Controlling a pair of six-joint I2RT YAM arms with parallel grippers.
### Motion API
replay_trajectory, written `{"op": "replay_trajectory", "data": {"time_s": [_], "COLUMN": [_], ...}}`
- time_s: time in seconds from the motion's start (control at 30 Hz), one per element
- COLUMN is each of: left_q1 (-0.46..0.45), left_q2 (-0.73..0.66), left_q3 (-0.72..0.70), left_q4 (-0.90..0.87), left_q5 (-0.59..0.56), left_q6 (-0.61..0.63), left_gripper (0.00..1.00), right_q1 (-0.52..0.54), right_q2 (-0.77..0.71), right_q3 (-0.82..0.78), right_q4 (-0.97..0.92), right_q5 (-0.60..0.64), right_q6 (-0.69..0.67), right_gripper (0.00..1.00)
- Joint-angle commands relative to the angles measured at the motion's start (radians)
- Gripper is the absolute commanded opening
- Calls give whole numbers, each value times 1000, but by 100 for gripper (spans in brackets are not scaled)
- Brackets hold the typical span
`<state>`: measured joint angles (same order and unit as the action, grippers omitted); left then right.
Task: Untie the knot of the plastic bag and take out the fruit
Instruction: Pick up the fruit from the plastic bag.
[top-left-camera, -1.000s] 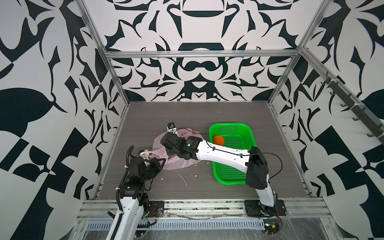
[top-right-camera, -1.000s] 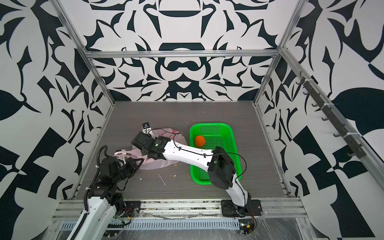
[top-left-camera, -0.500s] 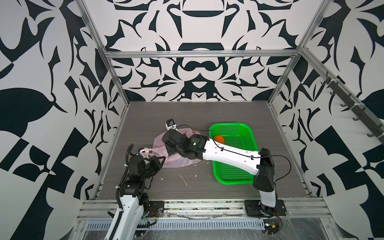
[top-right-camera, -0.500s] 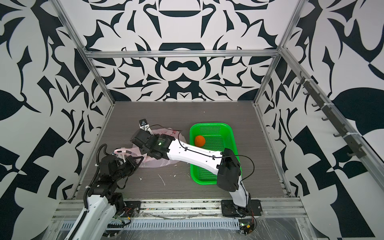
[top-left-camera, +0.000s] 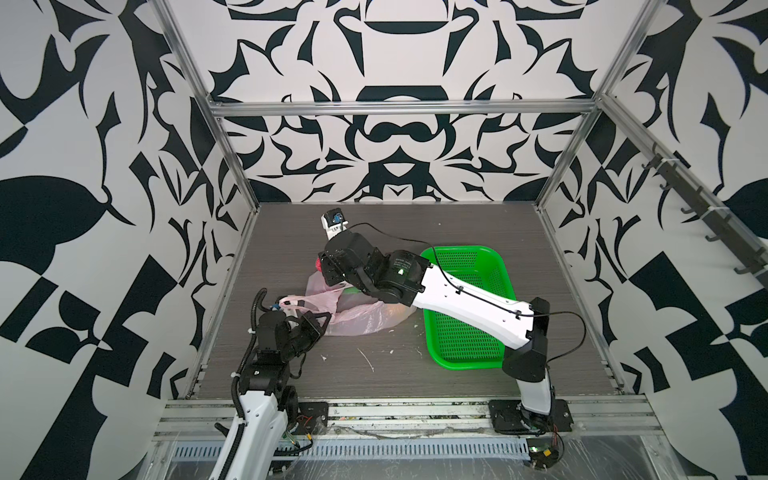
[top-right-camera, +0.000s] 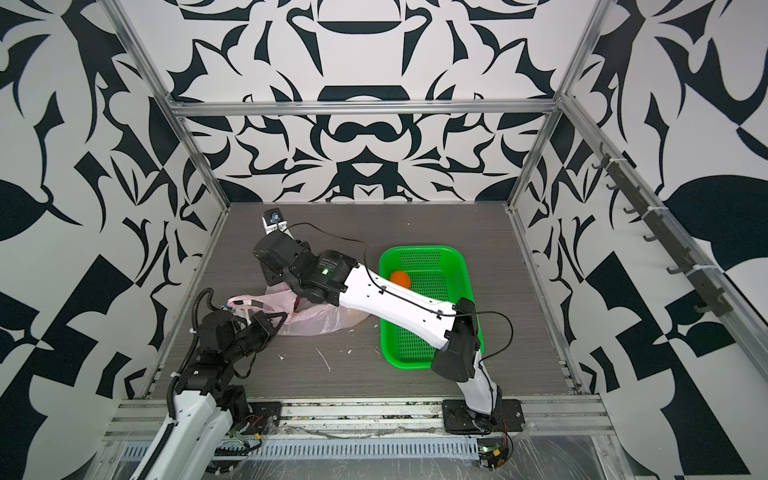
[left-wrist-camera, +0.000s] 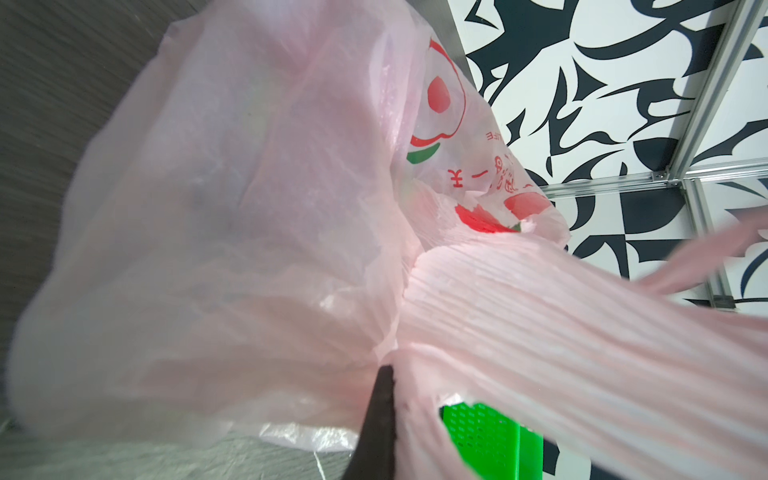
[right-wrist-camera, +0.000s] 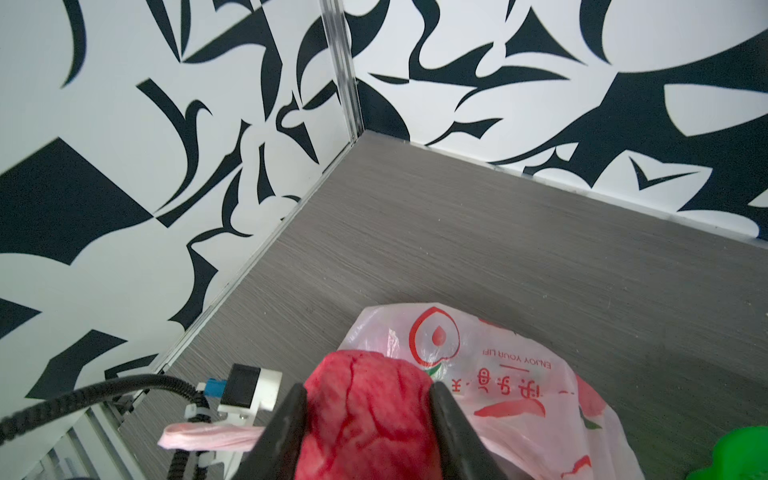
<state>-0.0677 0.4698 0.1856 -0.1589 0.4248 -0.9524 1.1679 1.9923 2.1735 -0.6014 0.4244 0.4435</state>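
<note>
We are seeing the left tool (top-left-camera: 322, 322) pinching shut on the pink bag (top-left-camera: 365, 320), which is lying on the desk (top-left-camera: 457, 224). The right tool (right-wrist-camera: 368, 399), partly open, is gripping a red ball (right-wrist-camera: 365, 432) at the bag's far edge. An orange (top-right-camera: 400, 277) is sitting in the basket (top-left-camera: 457, 252).

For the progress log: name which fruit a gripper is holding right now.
The bumpy red fruit, clamped in the right gripper beside the plastic bag. The orange lies loose in the green basket, touched by no gripper.
</note>
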Motion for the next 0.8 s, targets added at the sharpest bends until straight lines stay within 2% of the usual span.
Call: {"op": "replay_trajectory", "data": {"time_s": [0.0, 0.1, 0.27, 0.57, 0.77], "left_q1": [1, 0, 0, 0, 0], "left_q2": [-13, -16, -5, 13, 36], "left_q3": [25, 23, 26, 36, 44], "left_q4": [13, 12, 13, 15, 28], "left_q5": [-1, -2, -2, -9, -17], "left_q6": [8, 9, 17, 26, 32], "left_gripper": [0, 0, 0, 0, 0], "right_q1": [-18, -49, -120, -295, -416], "right_q2": [-21, -60, -160, -383, -493], "right_q3": [43, 5, -147, -559, -806], "right_q4": [20, 20, 53, 123, 138], "right_q5": [46, 88, 144, 165, 135], "right_q6": [-53, -71, -75, 15, 83], "right_gripper": [14, 14, 14, 14, 14]}}
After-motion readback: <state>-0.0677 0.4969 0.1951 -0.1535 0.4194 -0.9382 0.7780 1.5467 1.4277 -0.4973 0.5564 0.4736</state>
